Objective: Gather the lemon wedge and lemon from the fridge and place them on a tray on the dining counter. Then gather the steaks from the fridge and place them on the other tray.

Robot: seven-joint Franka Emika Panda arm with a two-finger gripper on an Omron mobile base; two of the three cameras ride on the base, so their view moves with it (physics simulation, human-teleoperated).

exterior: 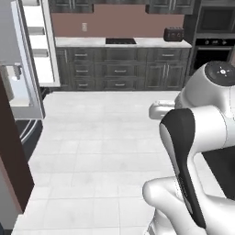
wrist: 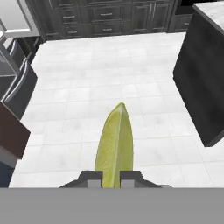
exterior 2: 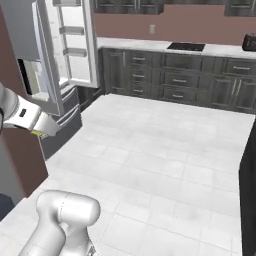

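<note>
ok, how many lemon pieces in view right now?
1. A yellow-green pointed lemon wedge is clamped between the jaws of the gripper in the hand view, over the white tiled floor. Others may be hidden inside the fridge.
</note>
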